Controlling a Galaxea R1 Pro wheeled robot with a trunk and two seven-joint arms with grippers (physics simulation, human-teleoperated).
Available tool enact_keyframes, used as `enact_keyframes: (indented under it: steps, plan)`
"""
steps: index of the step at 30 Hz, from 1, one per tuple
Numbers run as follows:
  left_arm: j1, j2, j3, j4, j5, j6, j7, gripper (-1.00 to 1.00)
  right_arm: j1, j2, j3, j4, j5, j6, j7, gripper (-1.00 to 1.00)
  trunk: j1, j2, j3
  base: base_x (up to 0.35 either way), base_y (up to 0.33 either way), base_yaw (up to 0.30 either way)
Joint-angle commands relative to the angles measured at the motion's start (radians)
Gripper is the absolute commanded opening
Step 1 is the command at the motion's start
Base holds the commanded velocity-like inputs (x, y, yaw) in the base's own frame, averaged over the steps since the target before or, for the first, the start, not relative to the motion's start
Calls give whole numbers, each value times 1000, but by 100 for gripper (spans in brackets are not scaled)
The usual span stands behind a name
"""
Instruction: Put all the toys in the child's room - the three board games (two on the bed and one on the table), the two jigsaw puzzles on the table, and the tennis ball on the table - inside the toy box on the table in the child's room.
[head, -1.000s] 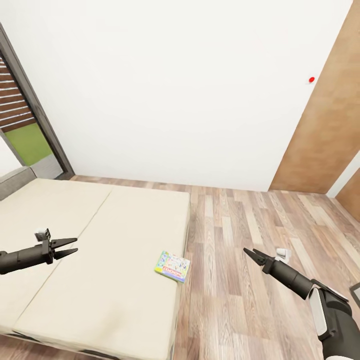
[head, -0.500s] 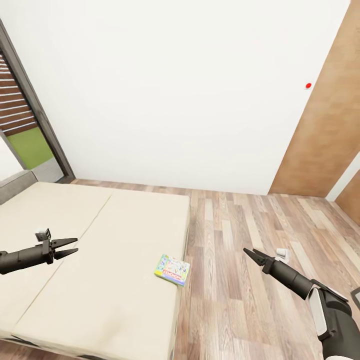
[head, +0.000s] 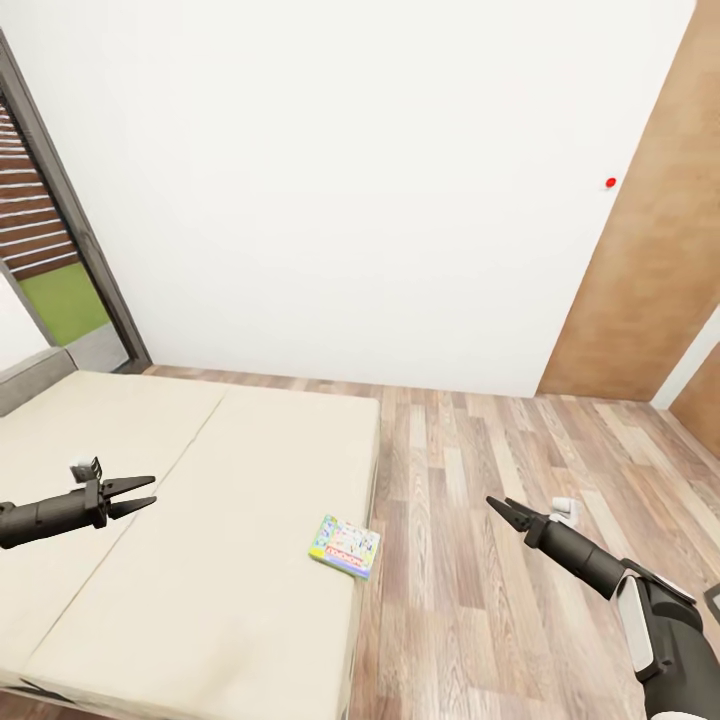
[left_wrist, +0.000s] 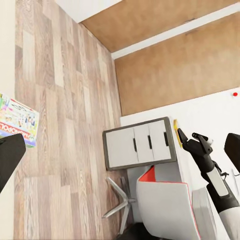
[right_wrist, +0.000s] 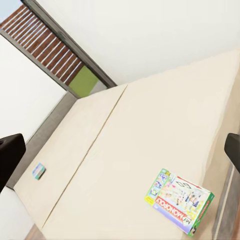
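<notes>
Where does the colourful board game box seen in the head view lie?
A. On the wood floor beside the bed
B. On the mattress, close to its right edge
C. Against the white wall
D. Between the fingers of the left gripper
B: the board game box lies flat on the beige bed near the edge that borders the floor, apart from the left gripper and the right gripper.

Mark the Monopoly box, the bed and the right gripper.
Monopoly box (head: 345, 546), head view, middle of lid.
bed (head: 200, 480), head view, bare mattress.
right gripper (head: 499, 506), head view, between fingertips.
</notes>
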Motion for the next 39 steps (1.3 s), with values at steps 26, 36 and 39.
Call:
enact_keyframes:
  steps: [26, 36, 39]
  plan:
    - [-1, -7, 4, 0, -7, 11, -5, 100, -1, -1, -1, 0, -5, 9, 2, 100, 1, -2, 41, 0, 0, 0]
    - [-1, -9, 4, 0, -7, 11, -5, 100, -1, -1, -1, 1, -5, 6, 2, 100, 1, -2, 57, 0, 0, 0]
    - [-1, -9, 4, 0, -7, 11, -5, 100, -1, -1, -2, 1, -5, -6, 2, 100, 1, -2, 62, 0, 0, 0]
